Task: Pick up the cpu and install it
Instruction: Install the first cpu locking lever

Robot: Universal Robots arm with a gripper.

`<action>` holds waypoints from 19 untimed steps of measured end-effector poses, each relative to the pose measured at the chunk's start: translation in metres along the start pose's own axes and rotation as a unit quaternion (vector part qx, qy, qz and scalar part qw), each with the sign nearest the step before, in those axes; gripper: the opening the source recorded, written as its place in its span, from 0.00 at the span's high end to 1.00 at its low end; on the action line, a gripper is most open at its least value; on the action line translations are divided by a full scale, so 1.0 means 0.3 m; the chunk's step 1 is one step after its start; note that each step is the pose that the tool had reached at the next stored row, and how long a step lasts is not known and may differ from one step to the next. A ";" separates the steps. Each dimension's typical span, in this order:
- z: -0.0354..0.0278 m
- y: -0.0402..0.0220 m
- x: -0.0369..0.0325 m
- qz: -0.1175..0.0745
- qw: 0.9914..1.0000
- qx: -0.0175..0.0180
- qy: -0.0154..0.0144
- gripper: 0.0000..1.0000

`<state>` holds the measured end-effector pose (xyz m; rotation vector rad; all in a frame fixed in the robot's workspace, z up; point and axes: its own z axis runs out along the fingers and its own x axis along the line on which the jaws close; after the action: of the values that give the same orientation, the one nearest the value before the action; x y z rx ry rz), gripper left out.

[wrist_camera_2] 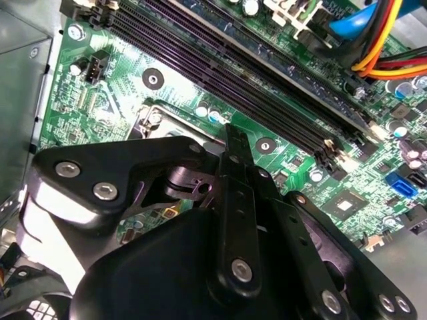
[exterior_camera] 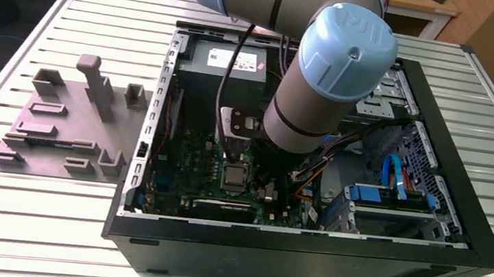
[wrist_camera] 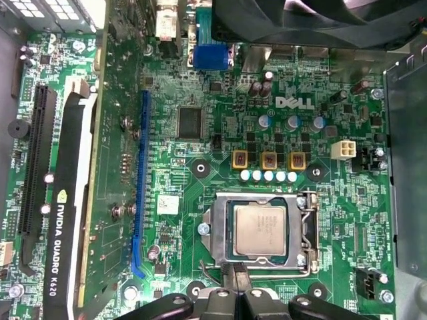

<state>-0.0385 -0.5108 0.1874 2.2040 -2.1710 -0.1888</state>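
The cpu (wrist_camera: 259, 231) (silver-grey, square) sits in its socket (wrist_camera: 303, 233).

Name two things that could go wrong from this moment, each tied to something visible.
1. The gripper hovers just beside the cpu lying in its socket; a misaligned descent could scrape the socket frame.
2. The arm reaches deep inside the computer case, so loose cables nearby might snag.
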 end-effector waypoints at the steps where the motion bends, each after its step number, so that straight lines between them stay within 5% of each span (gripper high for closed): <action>1: 0.002 0.000 0.000 0.000 1.000 0.000 0.000 0.89; 19: 0.002 -0.016 0.000 0.000 1.000 0.001 -0.002 0.89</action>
<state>-0.0338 -0.5107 0.1862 2.2076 -2.1730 -0.1917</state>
